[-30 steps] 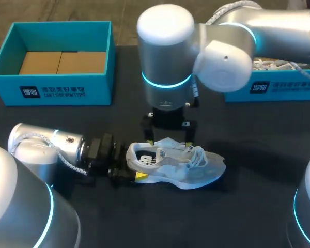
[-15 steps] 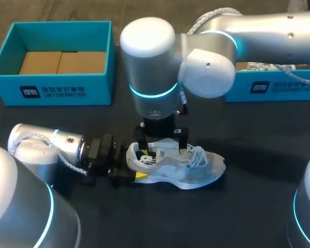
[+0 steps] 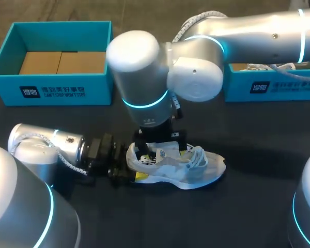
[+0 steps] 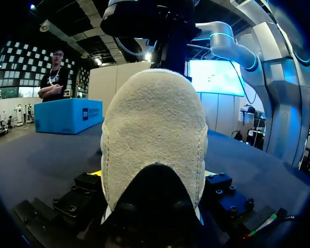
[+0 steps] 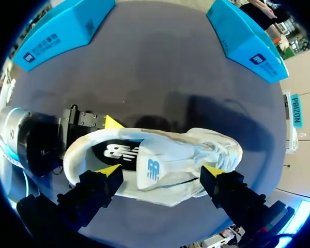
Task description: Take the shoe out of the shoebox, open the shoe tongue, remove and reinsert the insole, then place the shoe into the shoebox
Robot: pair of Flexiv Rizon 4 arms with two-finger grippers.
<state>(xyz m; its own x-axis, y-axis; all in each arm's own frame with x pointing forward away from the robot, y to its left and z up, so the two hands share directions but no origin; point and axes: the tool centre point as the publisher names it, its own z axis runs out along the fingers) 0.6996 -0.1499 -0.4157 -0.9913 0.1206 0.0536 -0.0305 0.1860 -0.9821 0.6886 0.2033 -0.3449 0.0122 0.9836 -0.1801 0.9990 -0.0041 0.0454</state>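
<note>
Head view: near the front-left corner of the surface (image 3: 248, 206), my left arm (image 3: 46, 150) has not budged over the last second. The left arm's fingers (image 3: 140, 175) look closed on the heel of the shoe (image 3: 181, 168), and in the left wrist view that heel fills the gap between them. Just beyond, around the middle of the surface, my right arm (image 3: 144, 67) has sunk. The right arm's fingers (image 5: 109, 171) now hang spread apart over the shoe, one by the collar and one by the laces (image 5: 217, 150), gripping nothing. I judge it is lined up to take the tongue (image 5: 151, 168); the shoe is out of its box, but the insole (image 5: 116, 152) is not yet removed. The shoe is a pale grey-white trainer, roughly upright, with its toe toward the right edge. Its heel is napped beige, and the black insole shows through the opening. The open teal shoebox (image 3: 51, 90) sits at the far-left corner.
</note>
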